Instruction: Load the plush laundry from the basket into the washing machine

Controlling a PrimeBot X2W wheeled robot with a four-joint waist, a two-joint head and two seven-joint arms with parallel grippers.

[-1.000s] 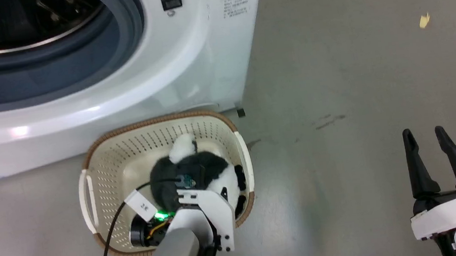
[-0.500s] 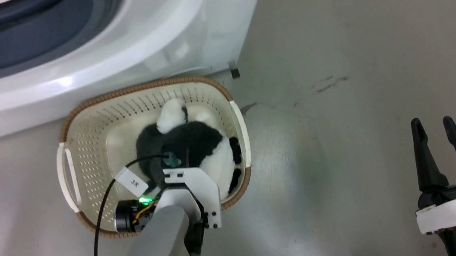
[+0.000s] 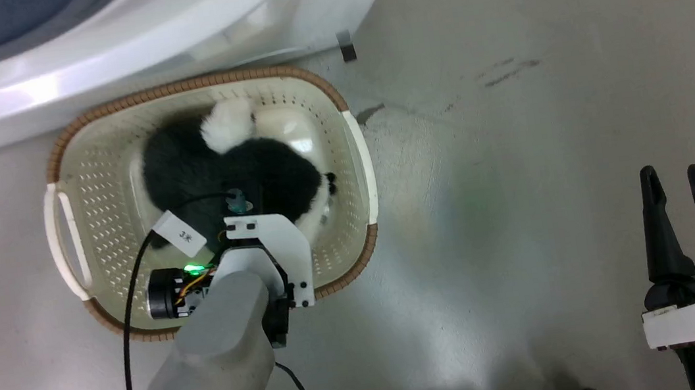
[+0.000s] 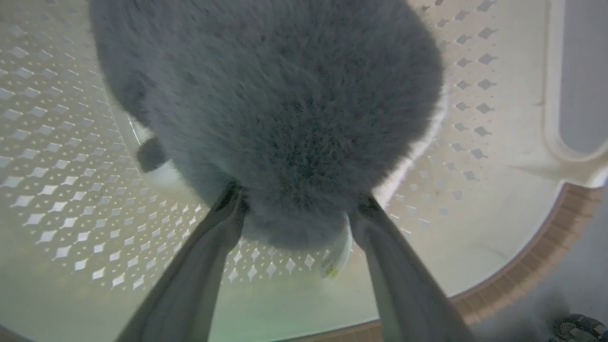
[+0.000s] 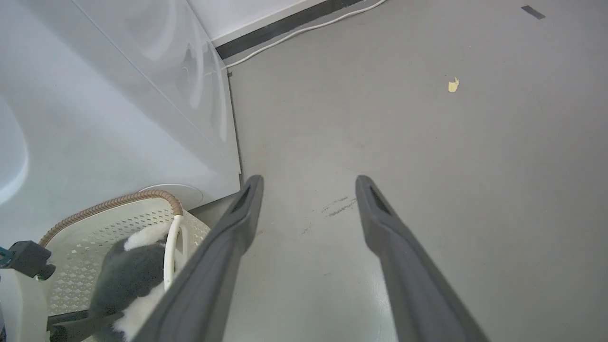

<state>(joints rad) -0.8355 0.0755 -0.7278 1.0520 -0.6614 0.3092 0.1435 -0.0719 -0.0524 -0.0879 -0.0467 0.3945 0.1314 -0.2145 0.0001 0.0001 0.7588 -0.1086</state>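
Left pincer [image 4: 299,199]: mine, jaws spread wide, down in the basket [image 4: 71,166] — one tip in fur on each side.
Plush [image 4: 285,95]: between my tips, lying in the basket.
Washer [image 3: 105,59]: beyond the basket's far rim.
Right pincer [image 3: 674,178]: open — over bare floor [image 3: 512,135], well apart.

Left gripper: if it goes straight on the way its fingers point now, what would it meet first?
The plush laundry: the open fingers of the left gripper sit at its black fur, one on each side. Behind the plush lies the perforated wall of the basket; how far is unclear.
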